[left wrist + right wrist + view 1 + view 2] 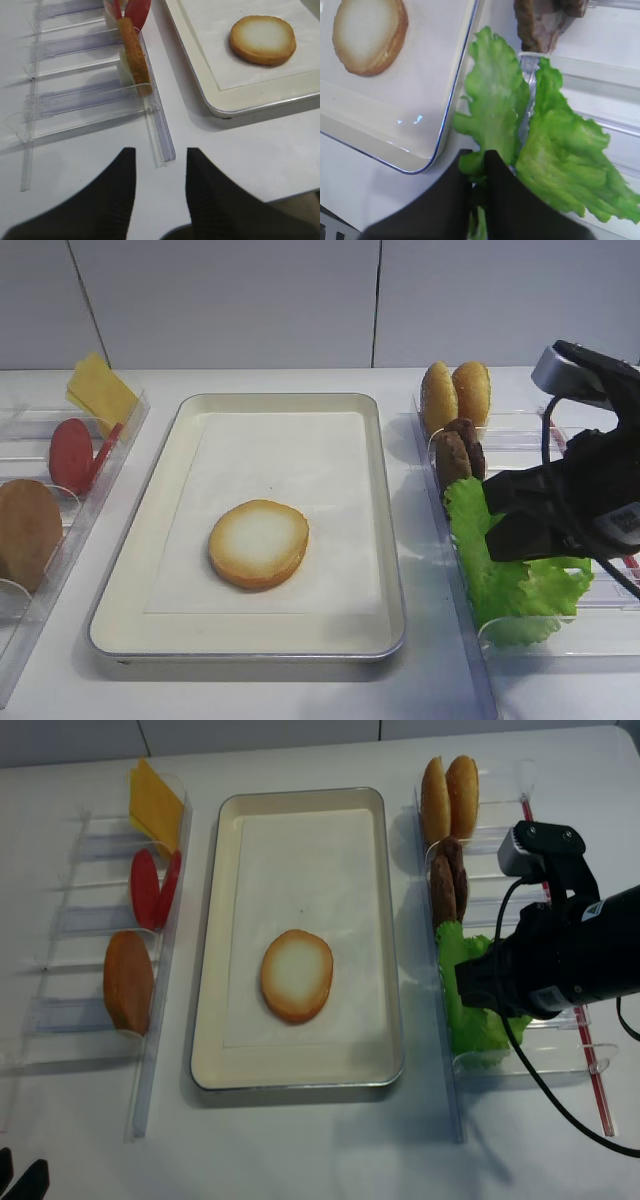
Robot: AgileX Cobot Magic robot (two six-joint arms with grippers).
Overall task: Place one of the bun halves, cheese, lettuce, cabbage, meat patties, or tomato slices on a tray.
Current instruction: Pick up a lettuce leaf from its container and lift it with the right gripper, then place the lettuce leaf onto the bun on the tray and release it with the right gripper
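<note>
The cream tray holds one bun half cut face up on its paper. In the right rack stand frilly green lettuce leaves. My right gripper is shut on the lower edge of the left lettuce leaf, just outside the tray's corner; a second leaf lies beside it. My left gripper stands open and empty over bare table near the end of the left rack. Meat patties, two bun halves, cheese and tomato slices stand in the racks. No cabbage is in view.
Clear plastic racks flank the tray: the left rack also holds a brown bun half, and the right rack carries a red strip along its outer side. A cable loops from the right arm.
</note>
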